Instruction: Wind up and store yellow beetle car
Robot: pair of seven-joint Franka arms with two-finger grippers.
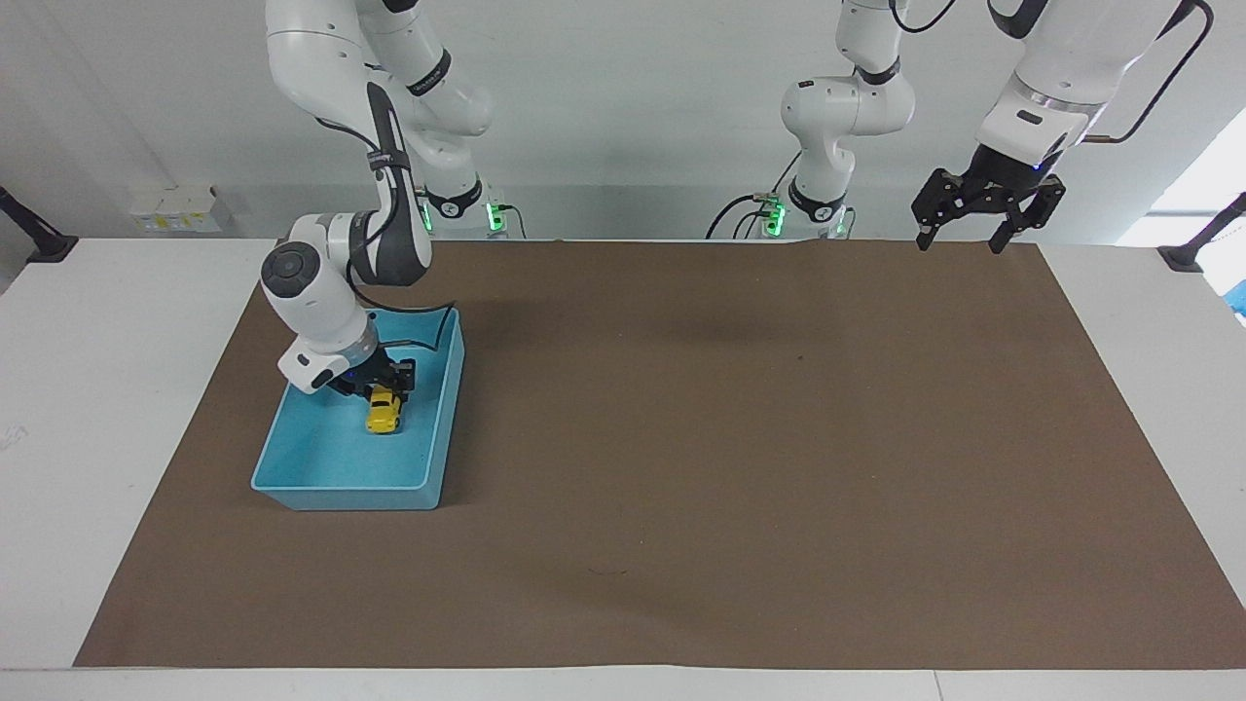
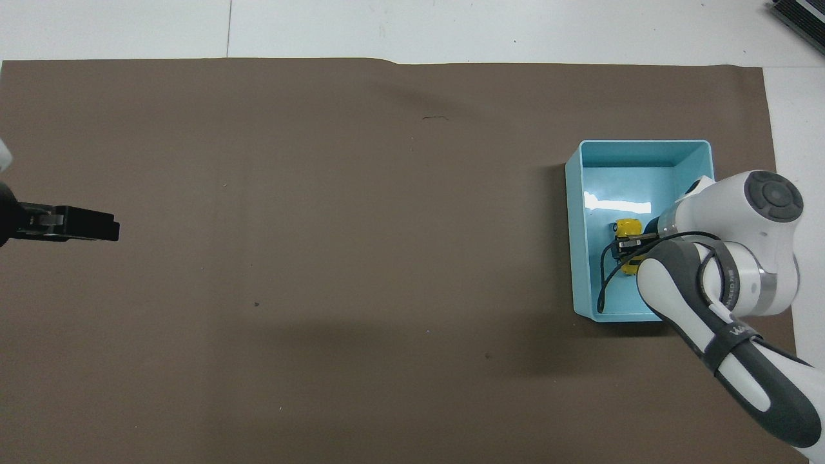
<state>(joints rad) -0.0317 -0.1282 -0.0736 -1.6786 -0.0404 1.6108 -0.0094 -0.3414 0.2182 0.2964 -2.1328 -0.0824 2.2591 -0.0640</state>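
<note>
The yellow beetle car (image 1: 384, 413) is inside the blue bin (image 1: 321, 467), and we find it low over the bin floor, in the half of the bin nearer to the robots. We cannot tell whether its wheels touch the floor. In the overhead view the car (image 2: 627, 227) shows only in part, the rest covered by the gripper and the arm's wrist.

We note the left gripper (image 1: 959, 234) raised over the mat's edge at the left arm's end of the counter (image 1: 88, 409), well apart from the bin. Its fingers stand wide apart and carry nothing. This arm waits. In the overhead view only its dark tip (image 2: 77, 223) enters the picture.

About as far out, the right gripper (image 1: 382, 382) reaches down into the bin from the right arm's end. Its fingers sit on either side of the car's upper end; they still grip it.

The bin stands on the brown mat (image 1: 740, 467) toward the right arm's end of the counter, its long side running away from the robots.
</note>
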